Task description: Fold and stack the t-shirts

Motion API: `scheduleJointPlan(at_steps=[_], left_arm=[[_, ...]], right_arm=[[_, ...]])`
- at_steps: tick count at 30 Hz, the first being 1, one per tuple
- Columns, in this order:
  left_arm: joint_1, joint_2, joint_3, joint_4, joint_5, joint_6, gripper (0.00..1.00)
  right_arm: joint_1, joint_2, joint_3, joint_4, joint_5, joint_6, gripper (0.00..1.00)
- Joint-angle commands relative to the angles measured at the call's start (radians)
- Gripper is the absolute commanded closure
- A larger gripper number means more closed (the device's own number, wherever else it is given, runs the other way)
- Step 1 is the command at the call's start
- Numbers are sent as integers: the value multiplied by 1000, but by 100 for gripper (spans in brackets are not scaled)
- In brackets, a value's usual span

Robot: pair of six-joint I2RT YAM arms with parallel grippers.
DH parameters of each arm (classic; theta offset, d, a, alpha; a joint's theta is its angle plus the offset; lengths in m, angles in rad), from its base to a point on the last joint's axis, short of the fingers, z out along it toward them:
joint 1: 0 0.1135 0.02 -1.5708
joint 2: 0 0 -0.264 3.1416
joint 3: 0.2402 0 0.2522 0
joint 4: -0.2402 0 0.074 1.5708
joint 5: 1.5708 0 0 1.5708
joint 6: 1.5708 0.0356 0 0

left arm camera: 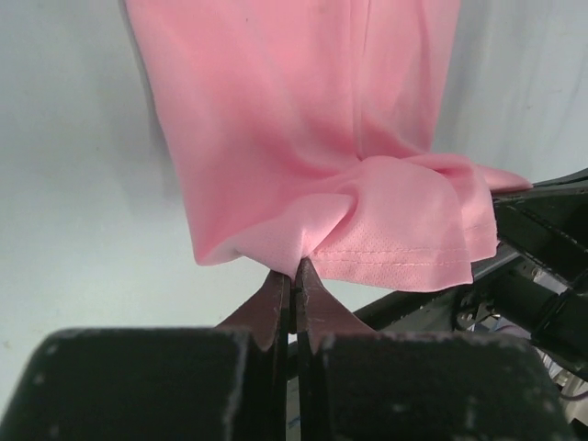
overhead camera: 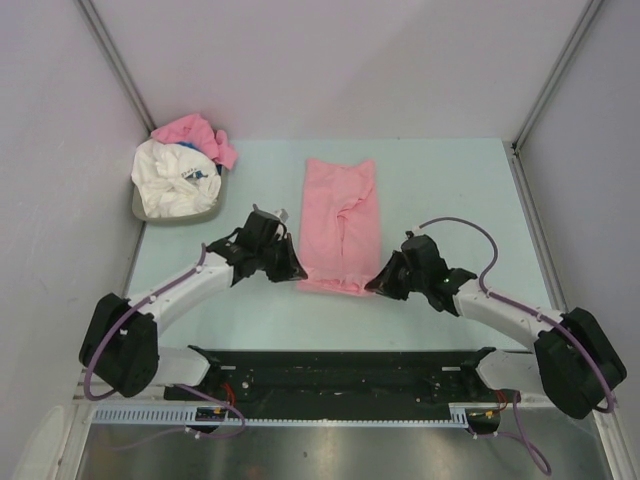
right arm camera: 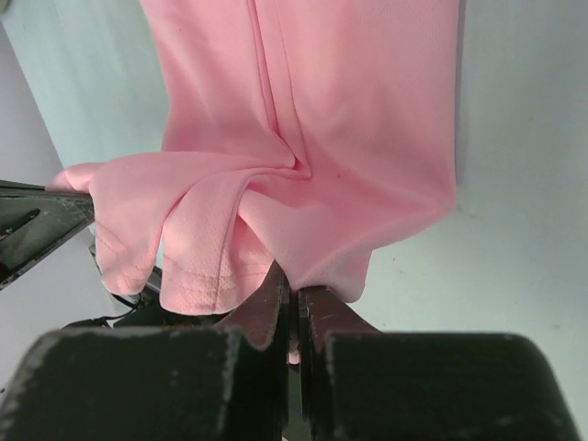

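A light-pink t-shirt (overhead camera: 341, 222), folded into a long strip, lies on the pale green table (overhead camera: 450, 190), running from close to the far edge toward the near edge. My left gripper (overhead camera: 299, 272) is shut on its near left corner; the cloth (left arm camera: 303, 138) bunches at the fingertips. My right gripper (overhead camera: 372, 285) is shut on its near right corner, where the cloth (right arm camera: 322, 138) puckers too. The near hem hangs lifted between the two grippers. A white t-shirt with a blue print (overhead camera: 175, 180) and another pink t-shirt (overhead camera: 195, 134) lie crumpled in a bin.
The grey bin (overhead camera: 216, 205) stands at the table's far left corner. Grey walls with metal frame posts (overhead camera: 545, 85) close in the back and sides. The black arm base rail (overhead camera: 340, 375) runs along the near edge.
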Motion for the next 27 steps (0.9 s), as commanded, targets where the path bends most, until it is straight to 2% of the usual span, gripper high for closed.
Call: scheduleJointPlan(at_steps=[1,16,27], left_arm=[[12,64,88,15,1,27,100],[66,270,265,30,20,39,100],[107,435,464,-2,40,55,100]], right_arm=[[-30,55,68,33,-30,-46,100],[-171,285,275,78,-120,-120,100],[-236,485,408,107,-168,-143,100]])
